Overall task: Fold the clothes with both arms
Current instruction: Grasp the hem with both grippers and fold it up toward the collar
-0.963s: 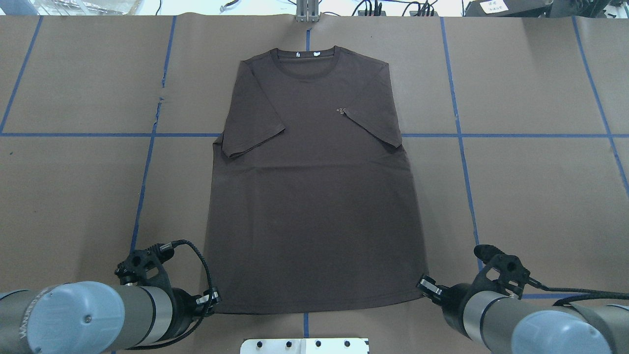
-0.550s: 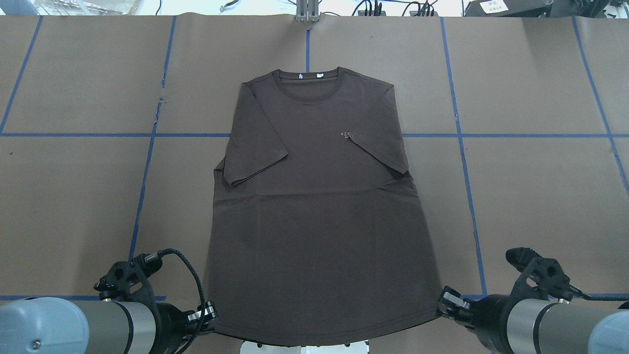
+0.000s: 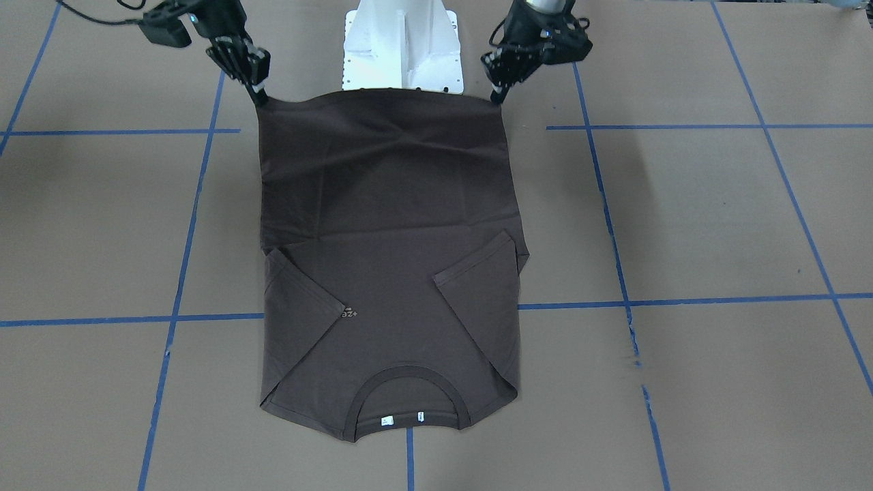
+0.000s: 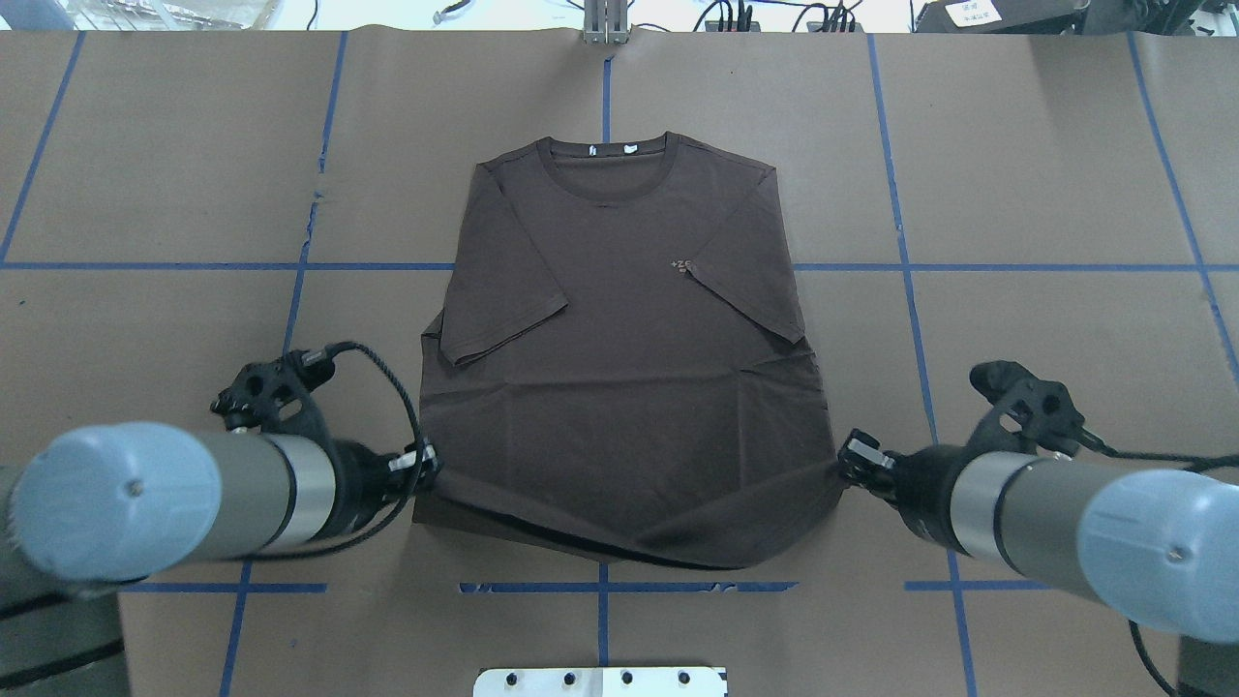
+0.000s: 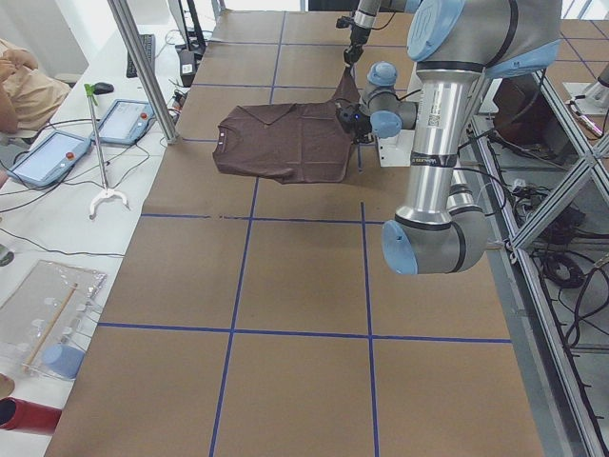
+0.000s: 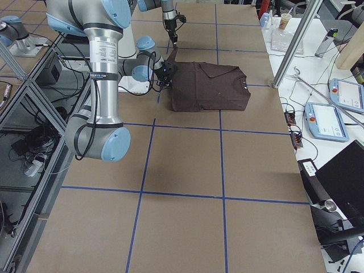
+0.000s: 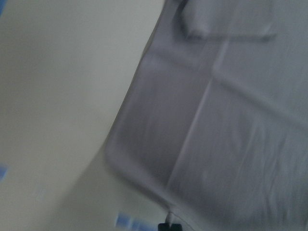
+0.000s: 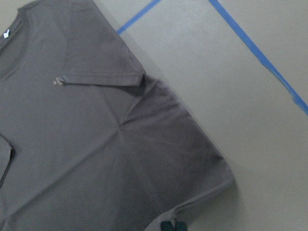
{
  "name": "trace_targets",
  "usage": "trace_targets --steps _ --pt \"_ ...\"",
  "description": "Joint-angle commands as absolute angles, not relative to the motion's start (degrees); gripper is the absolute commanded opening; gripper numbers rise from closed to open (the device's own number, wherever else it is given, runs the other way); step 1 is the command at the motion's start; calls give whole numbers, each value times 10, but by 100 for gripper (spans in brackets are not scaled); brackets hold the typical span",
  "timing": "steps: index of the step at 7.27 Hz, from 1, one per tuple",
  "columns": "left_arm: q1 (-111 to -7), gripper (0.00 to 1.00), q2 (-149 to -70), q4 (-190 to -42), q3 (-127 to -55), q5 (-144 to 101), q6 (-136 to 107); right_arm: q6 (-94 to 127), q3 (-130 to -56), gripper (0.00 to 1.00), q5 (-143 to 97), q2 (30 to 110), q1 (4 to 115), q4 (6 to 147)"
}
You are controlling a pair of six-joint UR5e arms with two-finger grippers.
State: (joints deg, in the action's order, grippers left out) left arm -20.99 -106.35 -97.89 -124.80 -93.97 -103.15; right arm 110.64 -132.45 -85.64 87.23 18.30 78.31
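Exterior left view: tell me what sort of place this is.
Probably a robotics lab workcell: the left arm over a paper-covered table gridded with blue tape, teach pendants on the side bench.

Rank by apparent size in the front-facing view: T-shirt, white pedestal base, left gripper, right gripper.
1. T-shirt
2. white pedestal base, cut off by the top edge
3. left gripper and right gripper: look alike, not ranked

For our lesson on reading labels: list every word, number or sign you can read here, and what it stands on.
"+Z": chest logo on the T-shirt; the rest lies under the folded sleeve.
The neck labels: too small to read.
The lettering on the left arm and on the right arm: too small to read.
A white tag beyond the table: blurred.
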Motion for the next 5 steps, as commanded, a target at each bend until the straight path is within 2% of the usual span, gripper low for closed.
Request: trace_targets --steps 1,4,5 --pt "-306 0 -1135 -1002 -1122 -940 -980 1024 -1185 0 -925 757 300 784" --pt "-370 0 -1149 -1083 -1037 -931 -972 925 -999 0 -962 626 407 804" --pt "-383 0 -1163 -1143 -983 -914 -971 923 -941 0 -963 591 418 802"
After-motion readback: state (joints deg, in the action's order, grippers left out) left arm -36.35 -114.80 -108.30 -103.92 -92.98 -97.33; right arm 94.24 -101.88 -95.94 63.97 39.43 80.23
